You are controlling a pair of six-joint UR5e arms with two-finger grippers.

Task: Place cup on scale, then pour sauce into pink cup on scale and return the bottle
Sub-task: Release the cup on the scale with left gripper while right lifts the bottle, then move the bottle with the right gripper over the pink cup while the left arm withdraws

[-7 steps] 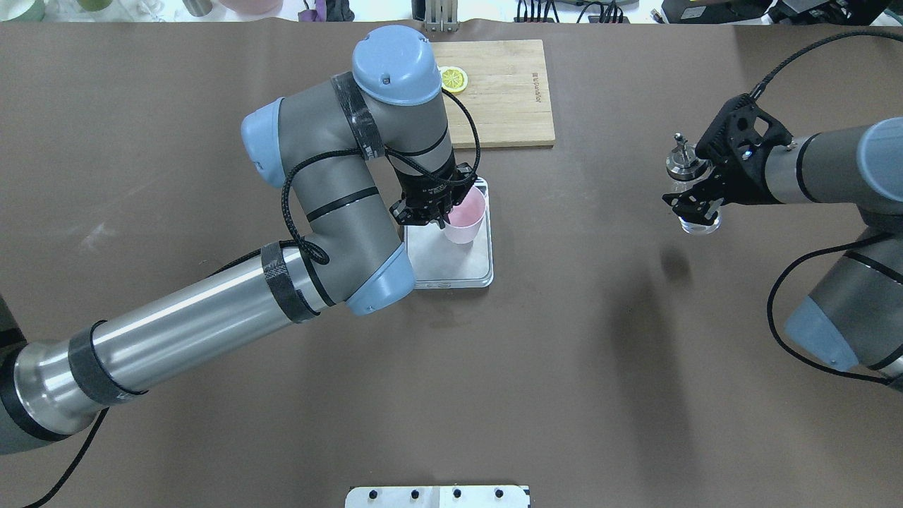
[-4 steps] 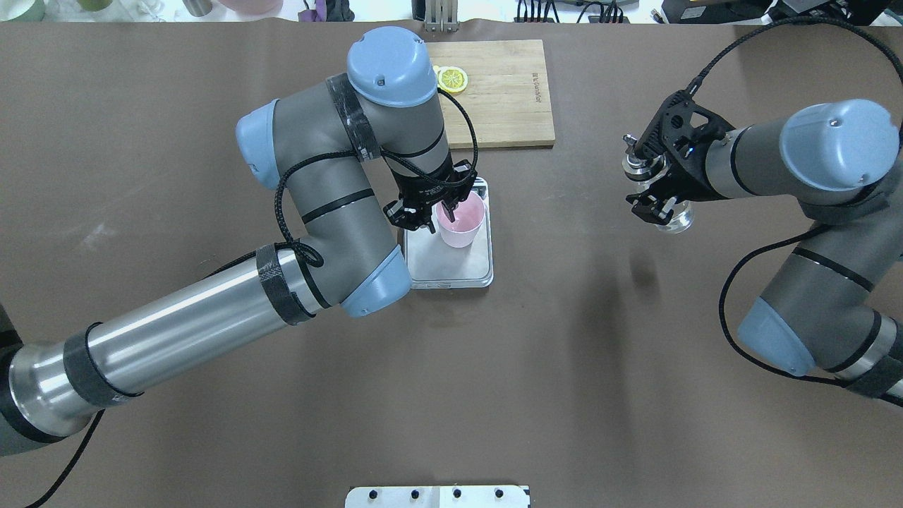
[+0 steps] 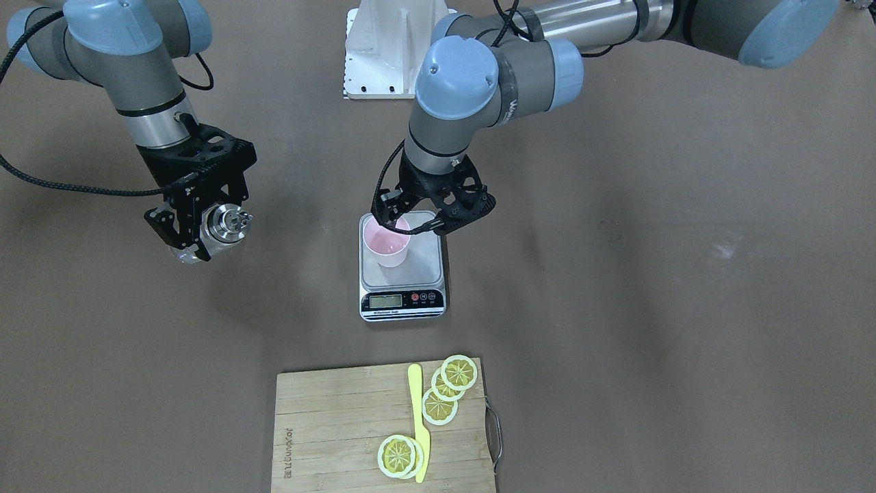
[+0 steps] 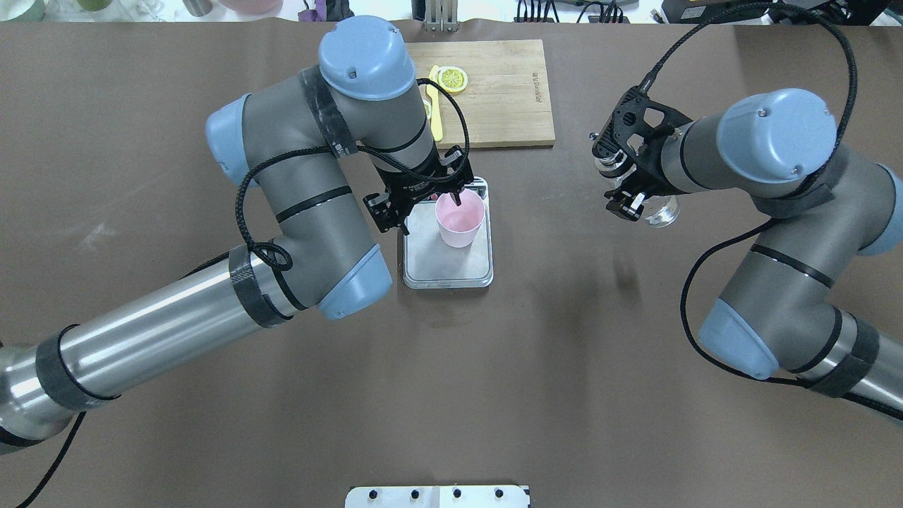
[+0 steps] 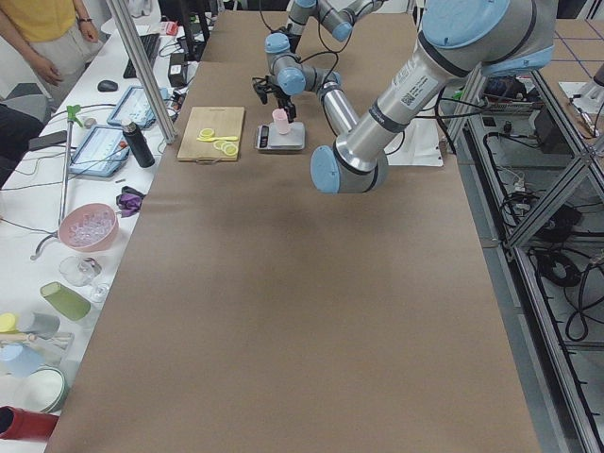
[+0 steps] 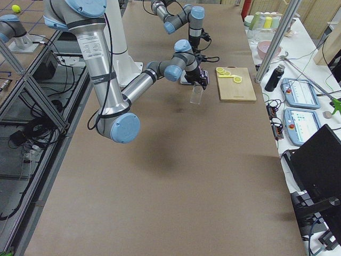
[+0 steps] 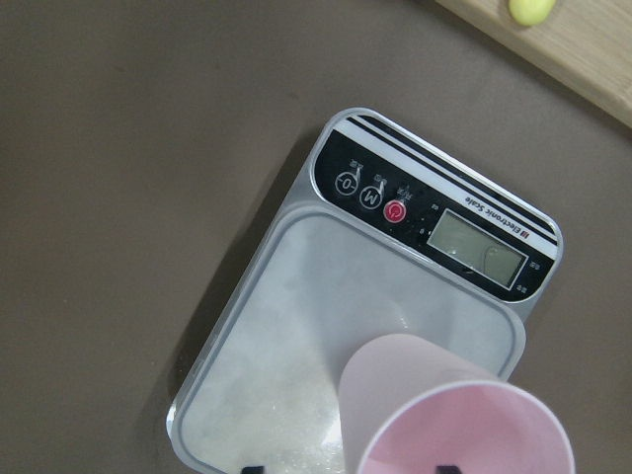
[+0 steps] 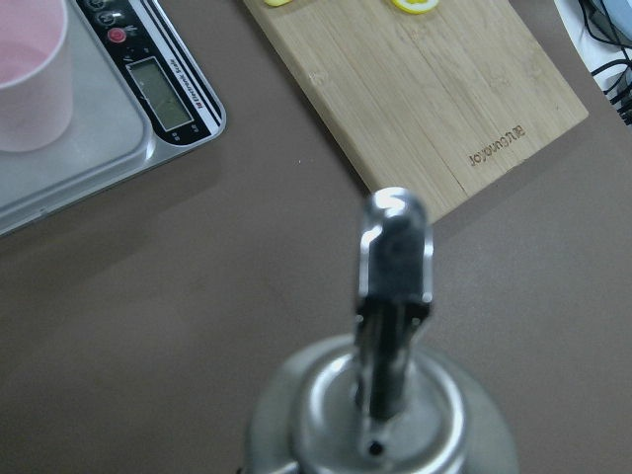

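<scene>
The pale pink cup (image 4: 460,220) stands upright on the silver scale (image 4: 441,262), toward its display end (image 3: 402,300). My left gripper (image 4: 425,210) hangs open over the cup's rim, one finger dipping inside the cup and the other outside, neither pressing the wall. The left wrist view shows the cup (image 7: 444,415) and the scale (image 7: 296,326) from above. Off to the right of the scale, my right gripper (image 4: 624,192) is shut on the clear bottle (image 4: 661,212), held upright above the table. Its metal spout (image 8: 395,257) fills the right wrist view. The sauce cannot be made out through the glass.
A bamboo cutting board (image 4: 504,99) with lemon slices and a yellow knife (image 3: 416,424) lies beyond the scale. The robot's base plate (image 4: 437,496) is at the near edge. A person (image 5: 42,33) stands by a side bench holding cups and tablets.
My left gripper let go of the cup's rim and opened, its arm shifting left. The right arm carried the bottle leftward, closer to the scale.
</scene>
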